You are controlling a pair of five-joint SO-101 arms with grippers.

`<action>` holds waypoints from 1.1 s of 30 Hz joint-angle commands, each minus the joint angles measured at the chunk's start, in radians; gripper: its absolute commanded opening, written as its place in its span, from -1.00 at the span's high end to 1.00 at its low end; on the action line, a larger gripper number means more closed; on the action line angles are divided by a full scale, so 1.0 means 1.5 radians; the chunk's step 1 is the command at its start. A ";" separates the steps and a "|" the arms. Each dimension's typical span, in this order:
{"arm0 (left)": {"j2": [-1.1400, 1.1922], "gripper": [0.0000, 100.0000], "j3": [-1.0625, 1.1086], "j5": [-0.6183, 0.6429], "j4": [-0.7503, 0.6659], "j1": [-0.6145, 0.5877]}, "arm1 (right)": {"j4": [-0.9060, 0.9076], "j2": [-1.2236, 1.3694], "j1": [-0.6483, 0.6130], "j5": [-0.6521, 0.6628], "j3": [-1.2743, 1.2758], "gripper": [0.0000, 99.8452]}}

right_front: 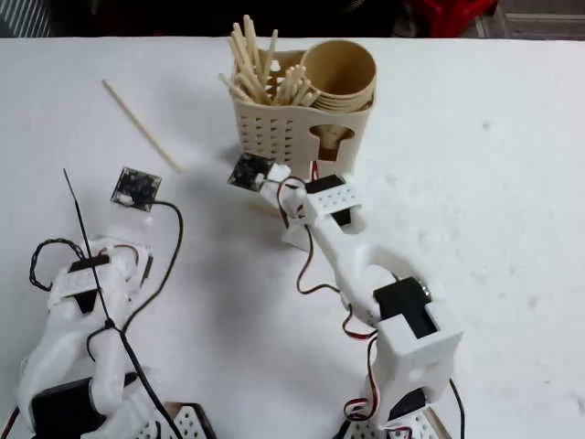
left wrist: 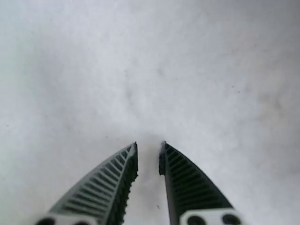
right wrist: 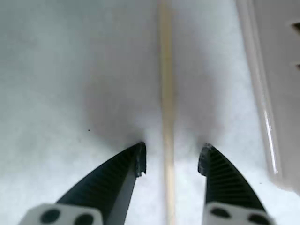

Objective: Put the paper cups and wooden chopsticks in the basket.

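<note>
Most of the job looks done. The basket [right_front: 292,137], standing at the middle of the tabletop's [right_front: 494,183] far edge, already holds a nested stack of paper cups [right_front: 340,69] on one side and a bristling bunch of wooden chopsticks [right_front: 256,64] on the other.

By my reckoning two sticks are left out. One loose chopstick [right_front: 142,123] lies slantwise on its own toward the far left corner. A second chopstick [right wrist: 166,93] lies flat just beside the basket's near wall. The right claw [right wrist: 171,159] is down over it with its jaws apart, one on either side and not yet pinching.

The left claw [left wrist: 148,150] hangs above bare tabletop by the near left corner, its tips a narrow gap apart with nothing between them.

The basket is cream plastic, smooth and slightly glossy, with rounded corners and rows of small slots in its walls. The cups are matte tan paper and tapered. The sticks are pale, thin, straight wood. The tabletop is white with a faintly mottled surface, and the claws' inner faces are dark and ribbed.
</note>
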 commanded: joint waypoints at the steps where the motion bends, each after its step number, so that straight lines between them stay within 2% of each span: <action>1: -0.021 0.80 -0.004 -0.007 -0.010 0.012 | -0.005 0.004 0.005 0.004 -0.005 0.79; 4: -0.021 0.80 -0.004 -0.007 -0.010 0.012 | 0.008 0.003 0.003 0.002 -0.005 0.98; 6: -0.021 0.80 -0.004 -0.007 -0.010 0.012 | 0.031 0.002 0.003 -0.016 -0.008 0.94; 10: -0.021 0.80 -0.004 -0.007 -0.010 0.012 | 0.062 -0.044 0.002 -0.048 -0.008 0.97; 20: -0.021 0.80 -0.004 -0.006 -0.010 0.012 | 0.230 -0.329 -0.031 -0.154 -0.005 0.97; 25: -0.021 0.80 -0.004 -0.006 -0.010 0.012 | 0.258 -0.474 -0.068 -0.189 -0.008 0.97; 33: -0.021 0.80 -0.004 -0.007 -0.010 0.012 | 0.261 -0.634 -0.086 -0.189 -0.042 0.97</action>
